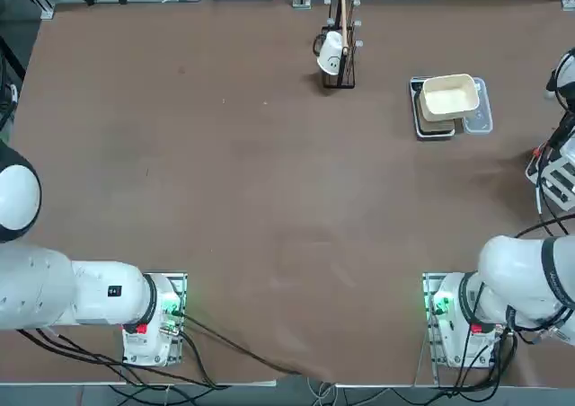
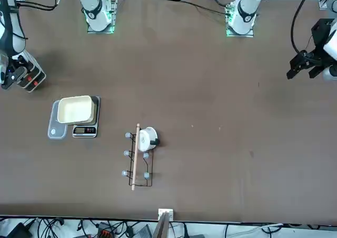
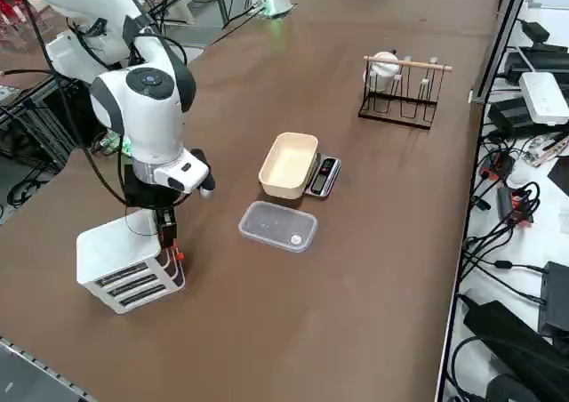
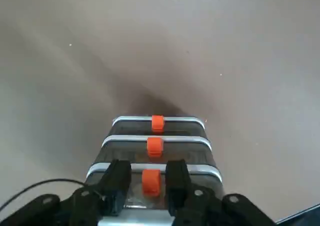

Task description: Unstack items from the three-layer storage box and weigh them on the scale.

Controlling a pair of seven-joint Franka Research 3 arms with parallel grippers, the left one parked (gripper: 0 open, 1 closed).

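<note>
Centre the claw, open either side of the storage box's nearest orange tab; close squarely, then pull straight out from the box.

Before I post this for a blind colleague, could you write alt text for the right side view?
A white three-layer storage box stands under the right gripper. Beyond it are a clear lid, a cream tub overlapping a scale, and a wire rack holding a white cup.
</note>
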